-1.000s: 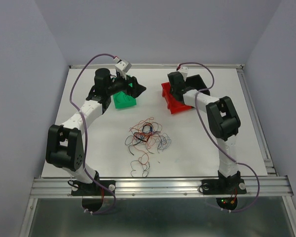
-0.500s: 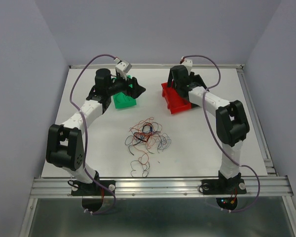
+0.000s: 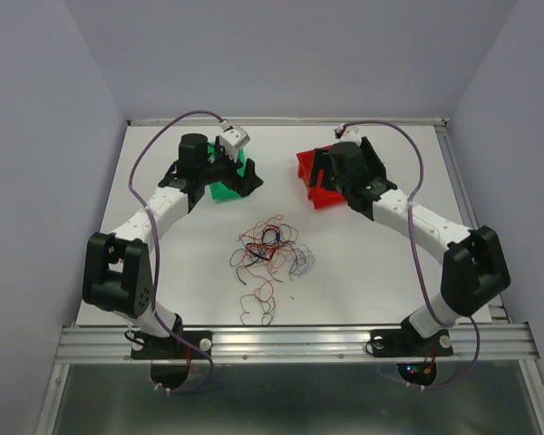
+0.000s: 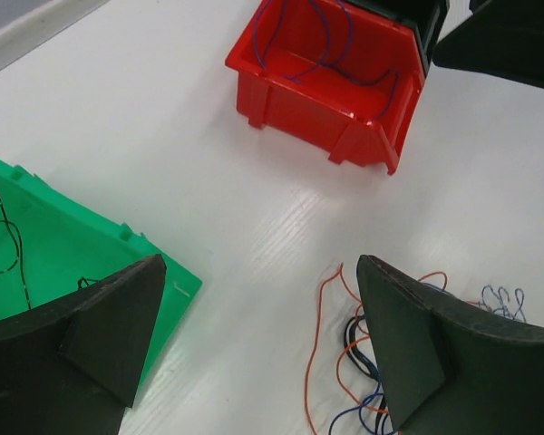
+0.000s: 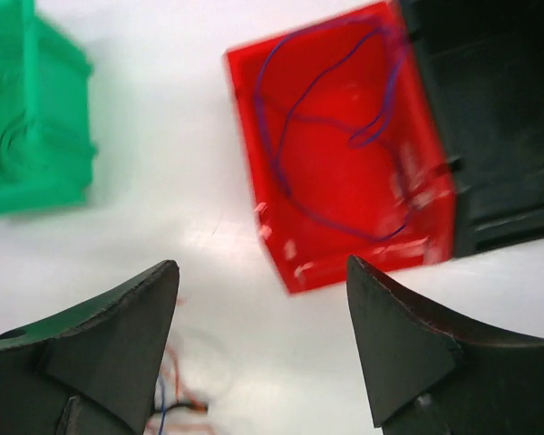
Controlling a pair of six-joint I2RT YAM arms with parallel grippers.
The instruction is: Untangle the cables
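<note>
**Both claws empty, tangle waiting mid-table**

The left claw (image 4: 259,272) is spread wide with nothing between its fingers. It hangs between the green bin (image 4: 72,240) and the pile, well above the table (image 3: 390,263). From its wrist view I see the pile's edge under its right finger.

The right claw (image 5: 262,272) is also apart and empty. It sits just in front of the red bin (image 5: 354,258), looking down into it.

The cables (image 3: 270,245) lie as one loose knot at the middle of the table, well apart from both bins. Red, orange, black and blue-purple strands cross each other there. A red strand trails nearer the arm bases.

A blue-purple strand (image 5: 367,136) is curled inside the red bin. A black strand (image 4: 18,254) lies in the green bin. A black bin (image 5: 490,109) stands touching the red one; I cannot see what is in it.

My reading is that the bins serve as drop-off points for freed strands, one bin per arm's side, which would explain why each claw sits near its own bin. Most of the job remains, since the knot looks barely thinned.

Next I would send one claw to an outer strand of the knot. The strands are very thin and springy, so I expect a pinch to drag neighbours along.
</note>
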